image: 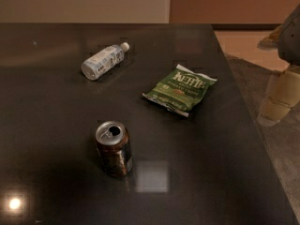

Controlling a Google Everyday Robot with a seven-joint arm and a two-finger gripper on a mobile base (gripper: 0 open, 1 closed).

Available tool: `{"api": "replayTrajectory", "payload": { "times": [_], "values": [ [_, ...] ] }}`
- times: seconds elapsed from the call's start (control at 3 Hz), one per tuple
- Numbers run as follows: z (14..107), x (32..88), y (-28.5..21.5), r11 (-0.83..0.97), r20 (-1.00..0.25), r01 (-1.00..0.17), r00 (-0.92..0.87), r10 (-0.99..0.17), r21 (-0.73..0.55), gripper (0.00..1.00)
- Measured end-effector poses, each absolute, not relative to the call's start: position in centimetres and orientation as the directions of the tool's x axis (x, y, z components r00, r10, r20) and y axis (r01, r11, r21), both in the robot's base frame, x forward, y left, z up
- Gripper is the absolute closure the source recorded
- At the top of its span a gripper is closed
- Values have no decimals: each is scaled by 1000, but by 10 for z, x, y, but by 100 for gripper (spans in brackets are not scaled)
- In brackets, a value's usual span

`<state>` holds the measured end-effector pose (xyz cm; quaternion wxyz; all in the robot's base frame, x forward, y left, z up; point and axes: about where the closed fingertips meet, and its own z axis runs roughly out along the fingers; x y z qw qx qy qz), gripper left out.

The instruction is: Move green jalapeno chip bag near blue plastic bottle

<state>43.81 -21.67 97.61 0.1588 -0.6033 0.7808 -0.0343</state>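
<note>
Camera view: the dark desk (47, 172) carries three items. The chip bag (180, 89) lies flat, right of centre, lettering up. The bottle (104, 60) lies on its side at back left, well apart from the bag. The can (114, 148) stands upright in front. The pincer (277, 97) hangs beyond the desk's right edge, apart from all three; it is spread wide.

pincer (275, 100) | far right of view, pointing down | arm (291, 32) above it

Dim, warm, glare spot (14, 203) (lower left), end effector (276, 102) far right
</note>
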Motion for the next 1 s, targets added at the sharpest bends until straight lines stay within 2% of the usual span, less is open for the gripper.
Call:
{"api": "replayTrajectory", "payload": {
  "times": [0.67,1.0],
  "values": [
    [975,449,-206,249,-205,-935,-200,-958,-251,0],
    [970,463,-185,220,-239,-941,-159,-958,-257,0]
  ]
}}
